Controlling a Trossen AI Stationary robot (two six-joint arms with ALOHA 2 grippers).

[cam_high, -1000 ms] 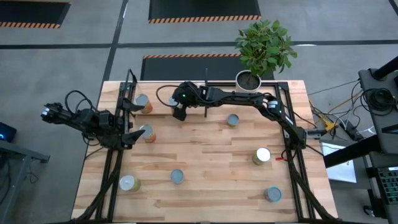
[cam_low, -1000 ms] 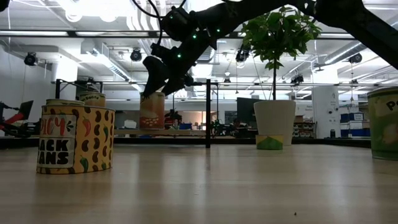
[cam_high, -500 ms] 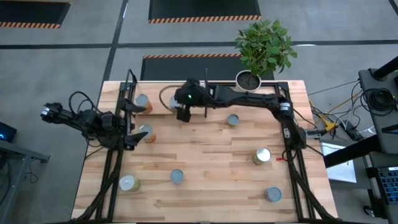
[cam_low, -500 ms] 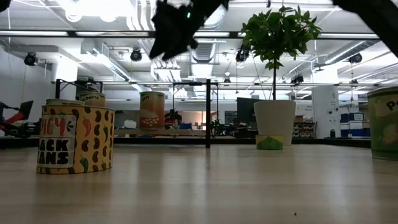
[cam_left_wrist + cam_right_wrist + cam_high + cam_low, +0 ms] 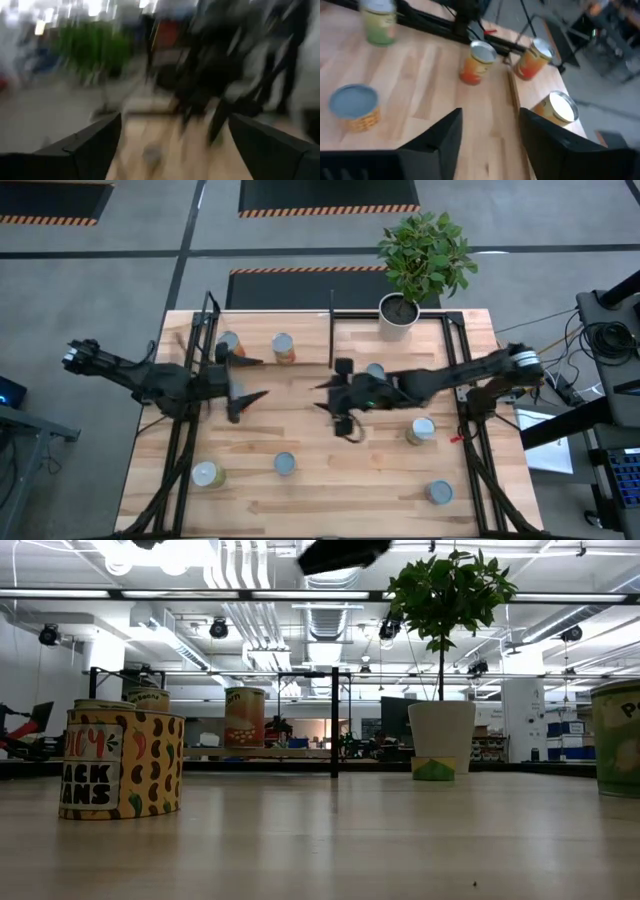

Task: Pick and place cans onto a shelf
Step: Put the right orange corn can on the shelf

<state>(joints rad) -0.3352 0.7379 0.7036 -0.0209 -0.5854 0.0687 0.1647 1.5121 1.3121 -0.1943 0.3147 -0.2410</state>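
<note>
High view: cans (image 5: 285,463) dot the bench – rigid, light, slick-sided, best pinched across the label. Right hand (image 5: 345,412) at centre and left hand (image 5: 243,381) toward 9 o'clock are both spread, empty. Two cans stand on the shelf (image 5: 260,330) at 11 o'clock.

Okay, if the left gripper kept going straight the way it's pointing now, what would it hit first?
Probably the right gripper. From above, the open left gripper points across the table's middle toward it, with bare wood between them. Their heights are hard to compare, so it might pass over or under.
</note>
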